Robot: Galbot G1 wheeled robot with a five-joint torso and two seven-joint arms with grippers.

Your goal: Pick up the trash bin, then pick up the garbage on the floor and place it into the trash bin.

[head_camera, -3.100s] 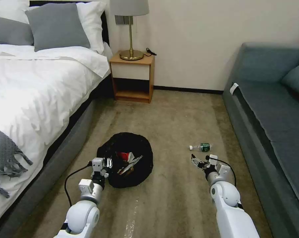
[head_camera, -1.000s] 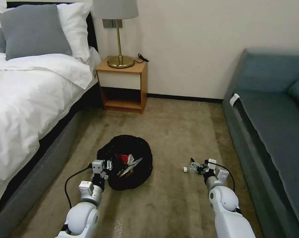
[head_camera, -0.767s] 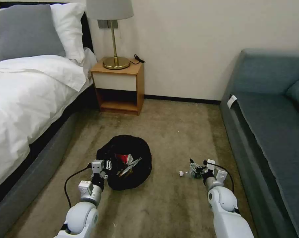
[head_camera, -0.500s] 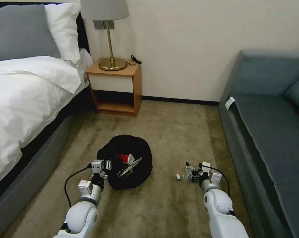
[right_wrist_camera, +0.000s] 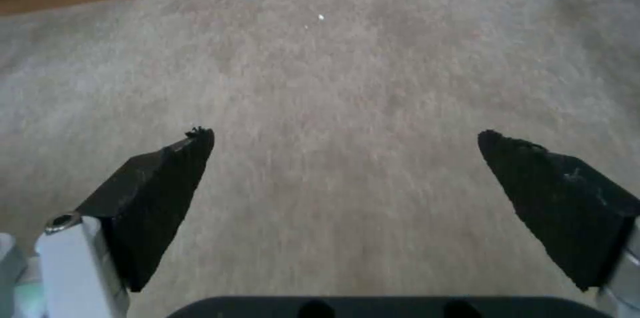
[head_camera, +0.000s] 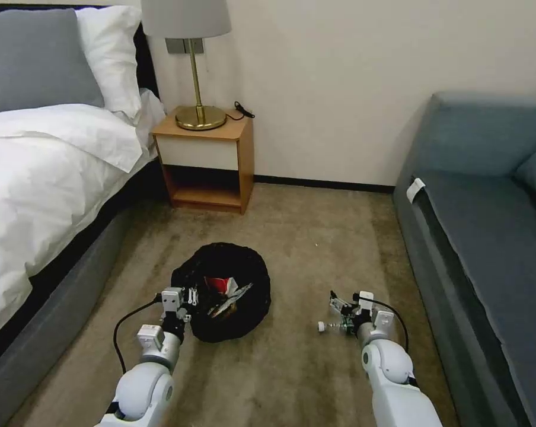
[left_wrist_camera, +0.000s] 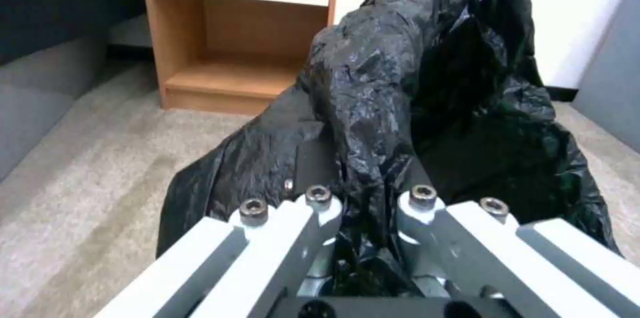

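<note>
A bedroom with beige-brown carpet floor [head_camera: 315, 237] running between a white-sheeted bed [head_camera: 37, 178] on the left and a blue-grey sofa [head_camera: 487, 225] on the right, with a wooden nightstand [head_camera: 206, 160] and a brass lamp [head_camera: 191, 65] against the far wall. Near the robot, left of centre, sits the trash bin [head_camera: 223, 290], lined with a crinkled black bag; red-and-white and dark wrappers lie inside it. The left gripper [head_camera: 185, 296] is pinched on the bag at the bin's near-left rim; in the left wrist view its fingers [left_wrist_camera: 313, 208] press together on a fold of the glossy black plastic. The right gripper [head_camera: 339, 308] is low over the carpet to the right of the bin, fingers [right_wrist_camera: 167, 178] spread wide with bare carpet between them. A small clear bottle [head_camera: 330, 325] with a white cap lies on the floor just beside that gripper, on its left.
</note>
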